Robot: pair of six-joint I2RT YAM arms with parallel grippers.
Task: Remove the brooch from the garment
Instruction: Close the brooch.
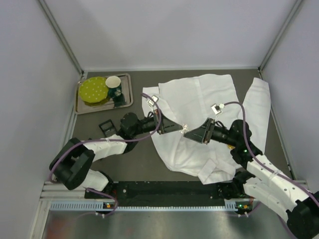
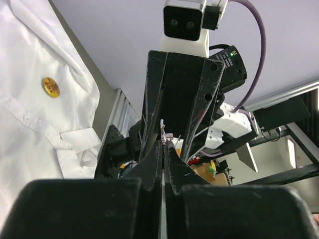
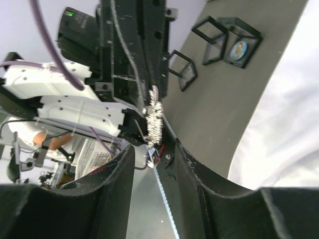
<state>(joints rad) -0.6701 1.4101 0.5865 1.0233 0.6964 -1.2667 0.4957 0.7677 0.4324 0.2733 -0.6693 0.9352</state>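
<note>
From above, the large white creased button-front shirt lay spread on the dark table. The two arms met nose to nose over the shirt. The left gripper and right gripper were almost touching, with a small silvery glittering brooch between them, lifted above the shirt.

The left wrist view showed the left gripper clamped shut on one end of the brooch, with no cloth clinging to it. A round gold badge sat pinned to the shirt's front.

The right wrist view showed the right gripper's jaws apart, the brooch just ahead of their gap and seemingly untouched.

This looked like a handover. The right gripper should centre the brooch's body between its pads and close gently before the left lets go.
</note>
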